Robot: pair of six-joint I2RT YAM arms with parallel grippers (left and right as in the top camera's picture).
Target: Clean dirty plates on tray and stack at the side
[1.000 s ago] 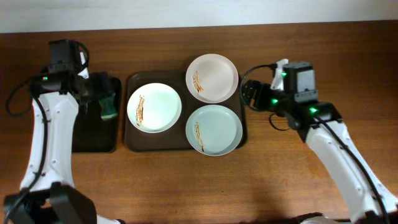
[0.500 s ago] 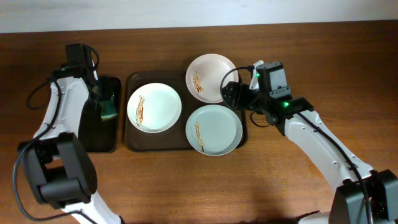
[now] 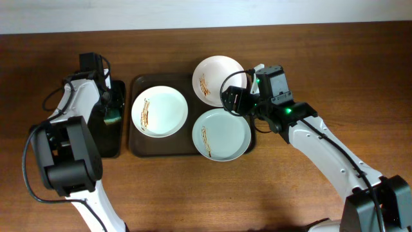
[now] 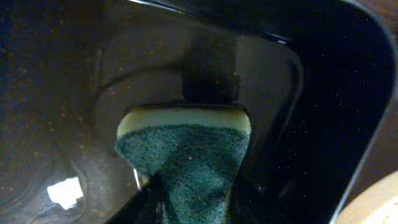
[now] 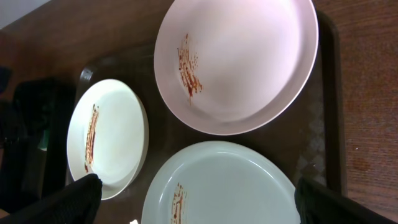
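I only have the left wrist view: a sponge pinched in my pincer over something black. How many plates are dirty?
Observer: All three on the brown tray. The left white plate, the back white plate and the blue-green plate each carry a brown streak.
Operator: Where is the right arm?
Observer: The right pincer hangs open over the gap between the back and blue-green plates.
Operator: What is the black thing?
Observer: A small black tray, just left of the brown tray; the sponge is over it.
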